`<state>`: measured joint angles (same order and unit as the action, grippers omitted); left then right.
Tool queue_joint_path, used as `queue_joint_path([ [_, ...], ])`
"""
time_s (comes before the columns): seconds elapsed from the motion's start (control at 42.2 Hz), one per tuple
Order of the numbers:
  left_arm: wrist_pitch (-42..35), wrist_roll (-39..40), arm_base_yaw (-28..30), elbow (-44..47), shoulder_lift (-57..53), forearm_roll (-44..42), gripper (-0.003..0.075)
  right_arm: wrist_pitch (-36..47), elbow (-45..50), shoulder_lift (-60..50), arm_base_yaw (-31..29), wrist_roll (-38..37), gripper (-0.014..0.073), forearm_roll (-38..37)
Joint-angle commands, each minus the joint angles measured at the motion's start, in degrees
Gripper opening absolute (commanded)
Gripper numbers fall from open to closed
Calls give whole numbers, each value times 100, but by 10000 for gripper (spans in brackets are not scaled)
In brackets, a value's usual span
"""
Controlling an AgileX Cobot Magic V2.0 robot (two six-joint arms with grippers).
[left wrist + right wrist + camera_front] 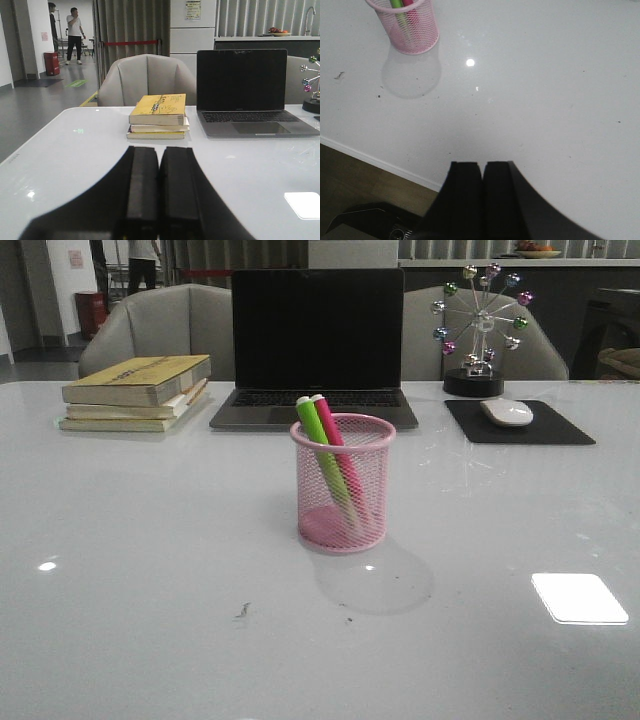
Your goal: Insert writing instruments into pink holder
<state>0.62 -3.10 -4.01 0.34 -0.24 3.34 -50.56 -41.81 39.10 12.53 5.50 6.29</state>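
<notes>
The pink wire-mesh holder (342, 485) stands upright at the table's centre. Inside it lean a lime green pen (318, 444) and a bright pink pen (334, 444), their tops poking above the rim. The right wrist view shows the same holder (409, 27) with both pens in it, well away from my right gripper (482, 167), which is shut and empty above the table's near edge. My left gripper (159, 152) is shut with nothing in it, facing the stack of books. Neither gripper shows in the front view.
A stack of books (137, 392) lies at the back left, an open laptop (316, 345) behind the holder. A mouse (507, 412) on a black pad (520, 424) and a ferris-wheel ornament (478, 332) sit back right. Chairs stand behind the table.
</notes>
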Motion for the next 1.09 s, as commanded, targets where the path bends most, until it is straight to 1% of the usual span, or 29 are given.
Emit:
queue_joint_path([
  [0.0,-503,36,18,15,-113,43,91,441,-91,-182,-16,106,57,-107],
  [0.095,-503,36,18,15,-113,43,91,930,131,-544,-246,106,57,-169],
  [0.331,-503,36,18,15,-113,43,91,3030,1501,-1910,-1256,106,57,-169],
  [0.497,-503,36,18,15,-113,43,91,3837,2509,-2745,-1667,106,57,-169],
  [0.663,-503,36,18,15,-113,43,91,4503,3432,-3330,-1702,94,57,-169],
  [0.781,-503,36,18,15,-113,43,91,4973,3880,-3637,-1682,35,57,-164],
  [0.947,-503,36,18,15,-113,43,91,5593,4328,-4084,-1454,8,57,-164],
  [1.065,-512,36,18,15,-113,43,91,5580,4313,-4080,-1431,8,57,-164],
])
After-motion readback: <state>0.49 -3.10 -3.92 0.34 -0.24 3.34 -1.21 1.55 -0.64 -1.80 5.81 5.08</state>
